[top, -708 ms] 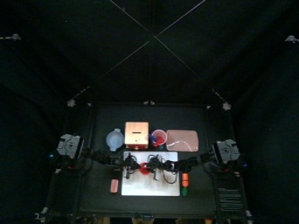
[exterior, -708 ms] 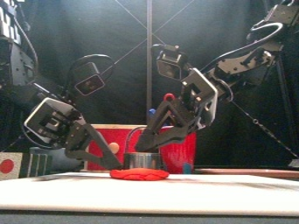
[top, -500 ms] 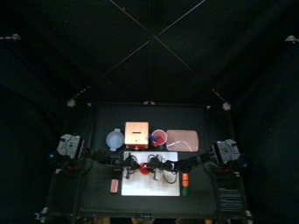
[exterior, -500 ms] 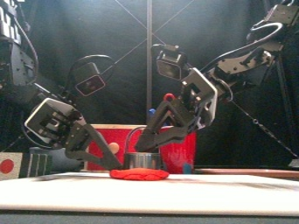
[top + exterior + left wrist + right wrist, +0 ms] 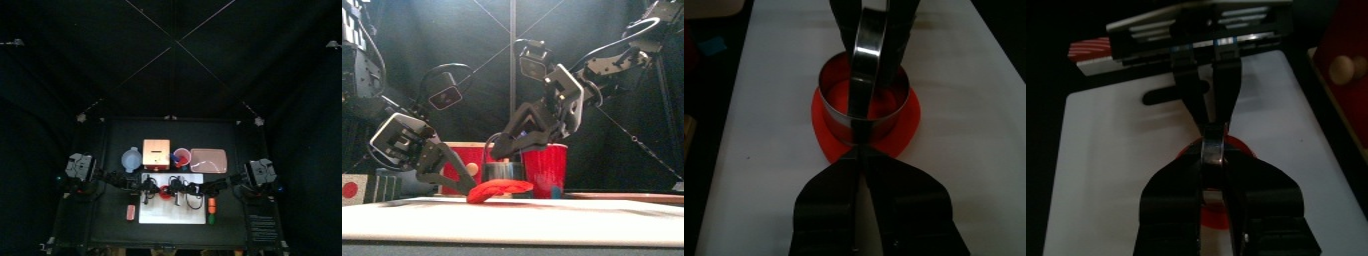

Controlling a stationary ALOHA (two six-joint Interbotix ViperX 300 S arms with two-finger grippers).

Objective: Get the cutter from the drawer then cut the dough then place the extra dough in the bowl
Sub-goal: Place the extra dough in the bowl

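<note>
- My left arm comes in low from the table's left side, its forearm slanting down toward the white cutting board.
- My left gripper is pressed together, pinching the near rim of the red dough.
- The dough is tilted, its right side lifted off the board, toward the board's back edge and left of its middle.
- My right arm comes in high from the right and reaches past the middle. Its gripper slants only slightly down over the dough.
- My right gripper is closed on a thin upright metal part of the cutter, holding it from above.
- The cutter is a round metal ring sitting within the dough, with a band of red showing all around it.
- My two grippers face each other across the cutter, tips close together.
- Behind the board stand the wooden box, the red cup and the blue-grey bowl.
</note>
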